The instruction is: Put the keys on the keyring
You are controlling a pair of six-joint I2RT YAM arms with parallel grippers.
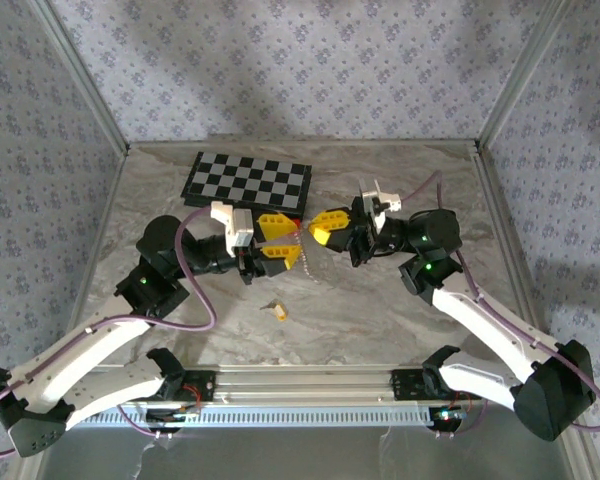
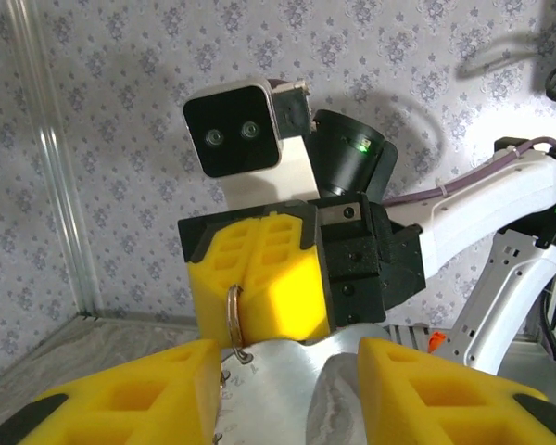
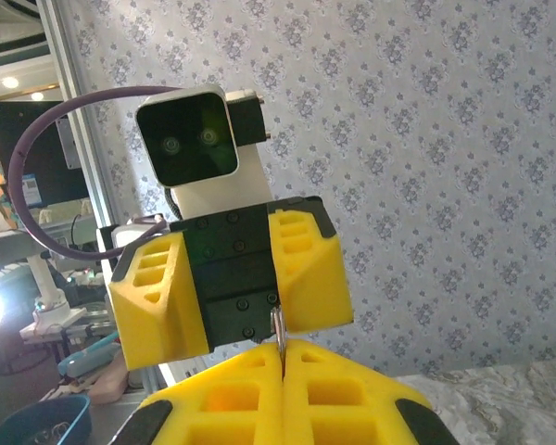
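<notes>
Holding the keyring (image 2: 231, 315) pinched in your right fingers (image 1: 325, 222) above table centre; left fingers (image 1: 276, 251) part open. The key (image 1: 278, 311) lies toward the near edge. Threading pending: you likely must grab it first.

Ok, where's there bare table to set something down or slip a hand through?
The table is bare between the key and the right arm, and along the far edge right of the chessboard. It is crowded mid-table, where the open left gripper meets the right gripper, shut on the keyring.
</notes>
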